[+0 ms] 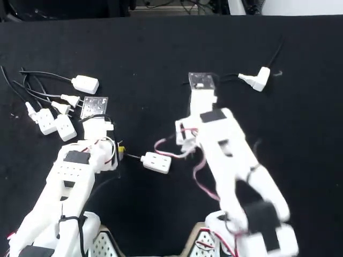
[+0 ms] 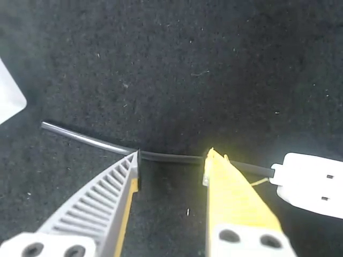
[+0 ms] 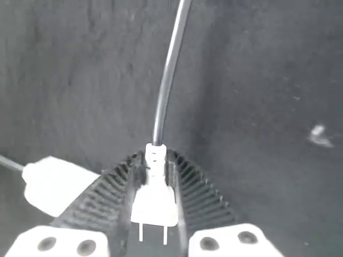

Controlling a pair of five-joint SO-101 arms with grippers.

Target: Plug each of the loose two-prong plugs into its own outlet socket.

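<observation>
- Black cloth table (image 1: 300, 160) lies under everything.
- Right arm (image 1: 236, 160) comes from the near edge to mid-table. Left arm (image 1: 64, 182) is alongside it.
- Cluster of white plugs and sockets (image 1: 53, 120) with black cords sits beyond the left arm, well apart from both grippers.
- White angled plug (image 1: 258, 78) lies alone beyond the right arm, on the far side.
- Outlet socket (image 1: 156, 162) lies flat on the cloth between the two arms. Its thin socket cord (image 2: 80, 136) runs toward the left arm.
- Left gripper (image 2: 172, 154): fingers apart with tips down at the cloth, straddling the socket cord just beside the outlet socket, gripping nothing.
- Right gripper (image 3: 154, 159): clamped on the two-prong plug (image 3: 154, 203). The prongs point back toward the wrist, and the plug cord (image 3: 169, 69) leads away over the cloth. The outlet socket is near, off to one side.
</observation>
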